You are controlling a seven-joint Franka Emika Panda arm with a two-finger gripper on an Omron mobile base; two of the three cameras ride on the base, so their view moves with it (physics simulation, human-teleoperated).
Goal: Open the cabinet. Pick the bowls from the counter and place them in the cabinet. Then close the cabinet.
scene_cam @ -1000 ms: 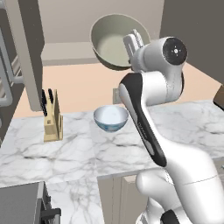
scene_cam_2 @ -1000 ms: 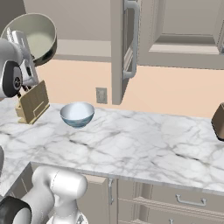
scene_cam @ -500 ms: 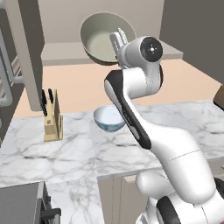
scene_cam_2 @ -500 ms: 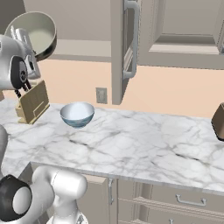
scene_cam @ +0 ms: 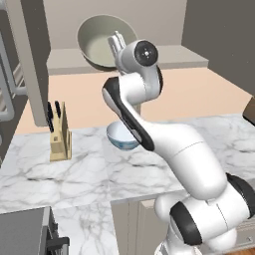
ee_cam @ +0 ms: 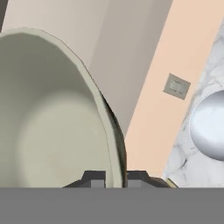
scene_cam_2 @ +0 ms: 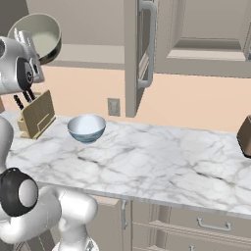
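Gripper point(ee_cam: 115, 177) pinches olive bowl point(scene_cam: 102, 40) rim before open cabinet point(scene_cam: 149, 22).

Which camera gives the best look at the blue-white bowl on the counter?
The right base view: the blue-white bowl stands whole and unblocked on the marble counter, beside the knife block. In the left base view the arm covers part of it. The hand view catches it cut off at the edge.

Arm swings further left vs 1 s ago, carrying olive-beige bowl point(scene_cam: 102, 41) w/ it. Gripper point(scene_cam: 117, 42) now up in front of open cabinet point(scene_cam: 124, 55) shelf, jaws pinched on bowl rim, same grip. In right base view bowl point(scene_cam_2: 40, 35) sits more upright, nearer cabinet edge. Wrist rolled slightly.
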